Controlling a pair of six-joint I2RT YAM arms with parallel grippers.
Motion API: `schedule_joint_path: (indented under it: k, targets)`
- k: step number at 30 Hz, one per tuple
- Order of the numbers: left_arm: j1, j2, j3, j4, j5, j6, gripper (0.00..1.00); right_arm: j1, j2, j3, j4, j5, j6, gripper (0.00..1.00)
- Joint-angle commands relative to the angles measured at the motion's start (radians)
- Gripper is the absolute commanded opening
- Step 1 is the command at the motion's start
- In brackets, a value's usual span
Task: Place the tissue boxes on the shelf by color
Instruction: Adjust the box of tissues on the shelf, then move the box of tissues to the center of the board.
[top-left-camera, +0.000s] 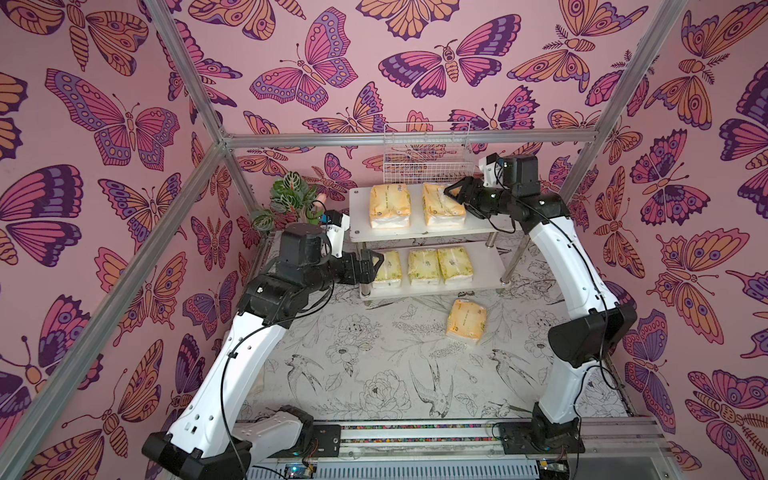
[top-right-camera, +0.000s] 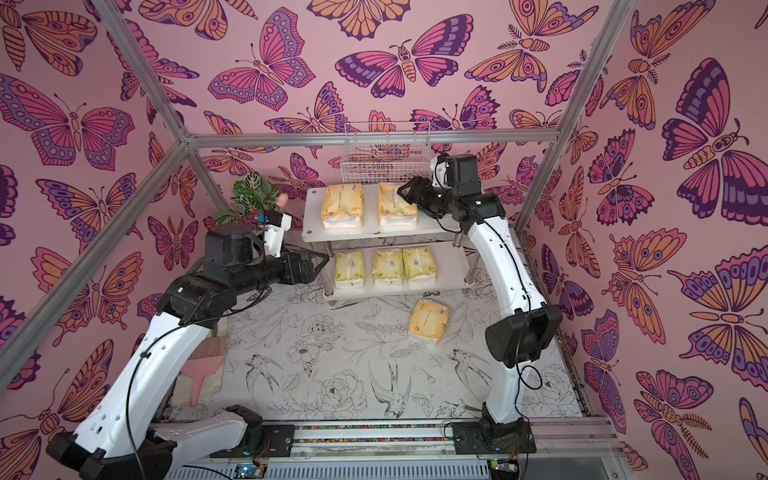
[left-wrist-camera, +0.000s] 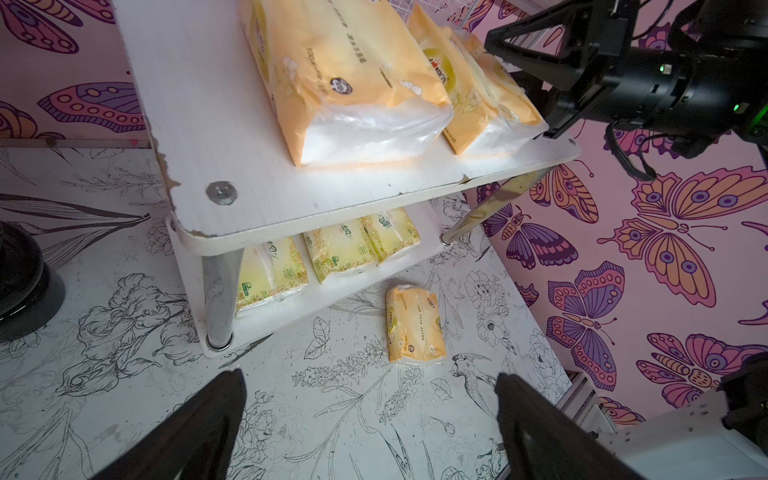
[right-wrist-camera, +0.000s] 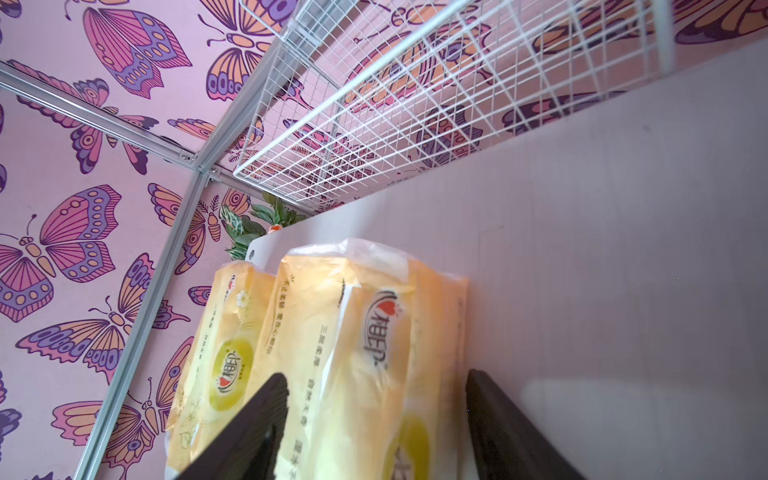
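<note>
Left claw (left-wrist-camera: 370, 374) apart | right claw (right-wrist-camera: 376, 374) straddles shelved orange pack (right-wrist-camera: 332, 365), grip unclear | loose orange pack (top-left-camera: 466, 321) flat, long axis front-to-back

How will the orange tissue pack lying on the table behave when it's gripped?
The orange tissue pack probably squashes rather than resists: its wrap looks soft and wrinkled. The glossy film may slip in a grip. Lying flat and rectangular, it should slide if pushed, not roll.

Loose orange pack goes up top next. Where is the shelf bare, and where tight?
Top tier: bare at its right end beside the right orange pack, though the right gripper hangs over it; left margin and between-pack gap are slim. Lower tier: bare only right of the green packs.
</note>
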Motion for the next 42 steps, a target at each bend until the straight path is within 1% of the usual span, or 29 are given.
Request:
schedule_joint_path:
  k: [1, 5, 7, 11, 13, 16, 20, 24, 29, 35, 39, 42]
  targets:
    - [0.003, -0.034, -0.034, 0.000, 0.016, -0.004, 0.99, -0.003, -0.159, -0.075, 0.051, 0.027, -0.025, 0.72]
    - [-0.003, -0.077, -0.095, 0.016, 0.030, -0.016, 1.00, -0.004, -0.372, -0.285, 0.095, 0.039, -0.029, 0.73]
    - [-0.016, -0.111, -0.143, 0.026, 0.022, -0.025, 1.00, -0.005, -0.492, -0.441, 0.115, 0.062, -0.029, 0.73]
    - [-0.062, -0.180, -0.265, 0.048, -0.032, -0.051, 1.00, -0.005, -0.691, -0.716, 0.110, 0.124, -0.038, 0.75]
    - [-0.103, -0.228, -0.366, 0.094, -0.071, -0.090, 1.00, -0.005, -0.786, -0.863, 0.100, 0.167, -0.039, 0.75]
    - [-0.164, -0.299, -0.521, 0.187, -0.122, -0.164, 1.00, -0.005, -0.884, -1.058, 0.089, 0.228, -0.030, 0.76]
    - [-0.239, -0.351, -0.656, 0.254, -0.188, -0.224, 1.00, -0.006, -0.950, -1.253, 0.099, 0.309, -0.023, 0.78]
    - [-0.282, -0.359, -0.719, 0.282, -0.225, -0.239, 0.99, -0.012, -0.933, -1.394, 0.170, 0.341, -0.004, 0.79]
    - [-0.308, -0.340, -0.748, 0.297, -0.235, -0.244, 1.00, -0.029, -0.828, -1.478, 0.291, 0.349, 0.025, 0.82]
    - [-0.320, -0.305, -0.757, 0.300, -0.221, -0.249, 0.99, -0.053, -0.640, -1.461, 0.399, 0.335, 0.021, 0.83]
    - [-0.327, -0.296, -0.762, 0.309, -0.222, -0.247, 0.99, -0.069, -0.507, -1.408, 0.420, 0.292, -0.005, 0.83]
    - [-0.330, -0.294, -0.766, 0.313, -0.222, -0.248, 0.99, -0.069, -0.435, -1.383, 0.449, 0.278, -0.018, 0.83]
